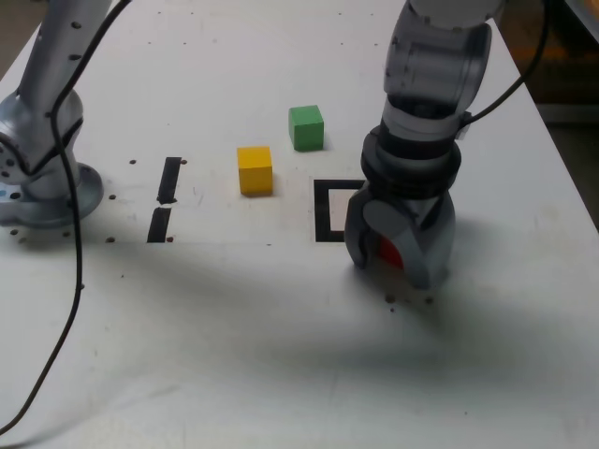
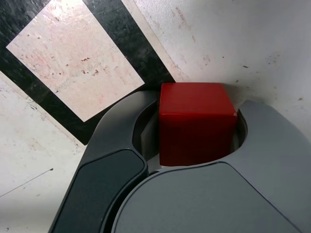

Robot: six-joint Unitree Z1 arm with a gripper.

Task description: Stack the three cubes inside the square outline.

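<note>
Exterior view, left to right. Arm base [image 1: 37,178] sits at the far left of the white worktop [image 1: 234,355], a black cable [image 1: 73,281] trailing from it toward the near edge. Next come two short black tape strips [image 1: 165,201], one behind the other. Yellow cube [image 1: 255,169] rests on the worktop right of the strips; green cube [image 1: 306,127] stands just beyond it, further back, the two apart. Square outline [image 1: 329,210] follows, its right part hidden behind the pincer [image 1: 398,251], interior white where visible.

The pincer is lowered to the worktop at the outline's right side, pointing down. Red cube [image 1: 389,253] shows between its jaws.

Wrist view: red cube [image 2: 197,124] sits between the two grey jaws, which are drawn in close at both sides; contact looks firm on one side, a thin dark gap on the other. The cube lies just outside the black border of the square outline [image 2: 141,53], near one corner, not within the white interior.
</note>
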